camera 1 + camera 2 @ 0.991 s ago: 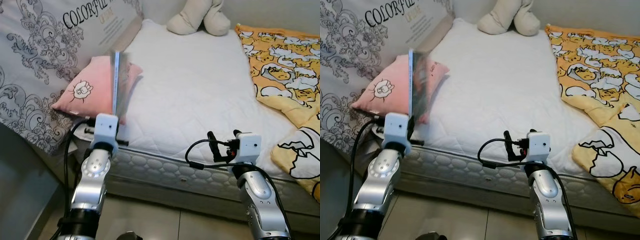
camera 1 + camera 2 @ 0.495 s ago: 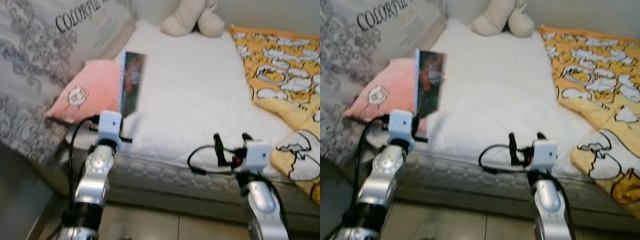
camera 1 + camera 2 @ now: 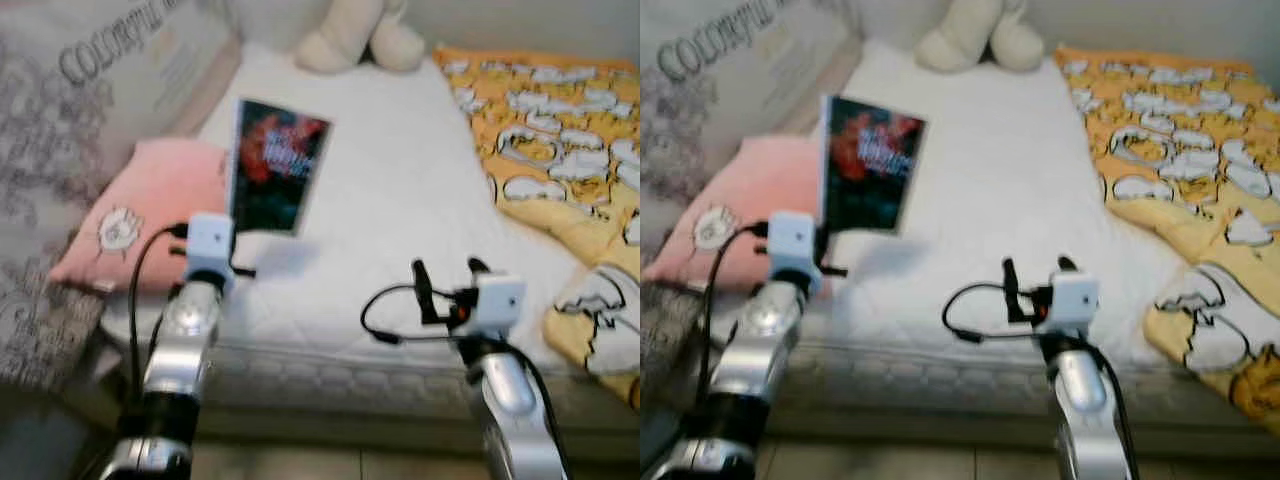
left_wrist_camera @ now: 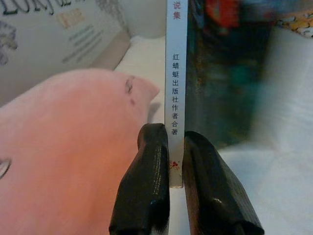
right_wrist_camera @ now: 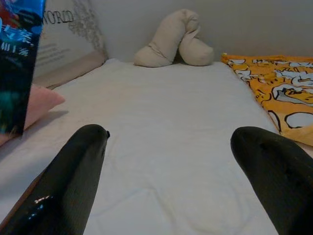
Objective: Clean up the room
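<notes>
Book (image 3: pixel 270 167) clamped upright by left gripper (image 4: pixel 172 169), above mattress (image 3: pixel 400 190) near pink pillow (image 3: pixel 140 225). Right gripper (image 5: pixel 171 147) spread, empty. Not yet put away.

Bed (image 3: pixel 400 190) ahead, its near edge just before both arms. Left gripper (image 4: pixel 176 161) at the bed's left near corner, pinching the lower spine of a book (image 3: pixel 272 165) held upright above the mattress. Pillow (image 3: pixel 130 215) on the bed, left of the book. Large patterned cushion (image 3: pixel 90 90) behind and left of the pillow. Stuffed toy (image 3: pixel 350 40) at the far end, centre. Blanket (image 3: pixel 560 150) along the bed's right side. Right gripper (image 3: pixel 447 285) over the near edge, right of the book, fingers spread.
</notes>
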Robot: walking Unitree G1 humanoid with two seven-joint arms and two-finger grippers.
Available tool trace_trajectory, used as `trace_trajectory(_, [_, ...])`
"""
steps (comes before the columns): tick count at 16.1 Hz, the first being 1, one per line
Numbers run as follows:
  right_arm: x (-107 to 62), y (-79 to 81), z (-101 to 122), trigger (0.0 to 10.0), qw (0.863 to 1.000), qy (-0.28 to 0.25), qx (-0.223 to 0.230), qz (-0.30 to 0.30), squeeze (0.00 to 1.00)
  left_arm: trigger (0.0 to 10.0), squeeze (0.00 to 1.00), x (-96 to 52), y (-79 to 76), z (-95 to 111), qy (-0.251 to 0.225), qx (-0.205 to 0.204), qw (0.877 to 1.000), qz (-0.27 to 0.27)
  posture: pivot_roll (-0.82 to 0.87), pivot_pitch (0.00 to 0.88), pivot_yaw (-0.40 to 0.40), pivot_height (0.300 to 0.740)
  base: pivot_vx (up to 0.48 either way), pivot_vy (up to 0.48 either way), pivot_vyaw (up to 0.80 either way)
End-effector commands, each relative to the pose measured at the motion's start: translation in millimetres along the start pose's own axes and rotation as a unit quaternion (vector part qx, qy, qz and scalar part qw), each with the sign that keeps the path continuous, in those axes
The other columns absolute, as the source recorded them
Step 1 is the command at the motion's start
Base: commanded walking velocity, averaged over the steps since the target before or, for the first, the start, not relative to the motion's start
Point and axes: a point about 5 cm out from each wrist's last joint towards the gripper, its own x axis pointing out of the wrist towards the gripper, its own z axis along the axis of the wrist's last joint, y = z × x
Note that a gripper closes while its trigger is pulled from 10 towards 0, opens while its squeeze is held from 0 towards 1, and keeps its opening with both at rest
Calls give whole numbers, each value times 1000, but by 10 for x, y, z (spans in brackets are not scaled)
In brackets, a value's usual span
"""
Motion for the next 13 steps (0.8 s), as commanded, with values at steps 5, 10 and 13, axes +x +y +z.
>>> trace_trajectory(5, [-88, -82, -55, 10000, 1000, 18, -6, -2, 67, 0, 0, 105, -102, 164, -24, -28, 999, -26, -68, 0, 7, 732, 480, 0, 0])
trace_trajectory(10, [-366, -116, -13, 10000, 997, 50, -23, 58, 67, 0, 0, 508, -490, 382, 32, -156, 967, -199, -168, 65, -37, 732, 0, 0, 0])
trace_trajectory(13, [-548, -126, 46, 10000, 995, 65, -31, 66, 67, 0, 0, 555, -669, 507, 37, -218, 934, -280, -226, 108, -35, 732, 0, 0, 0])
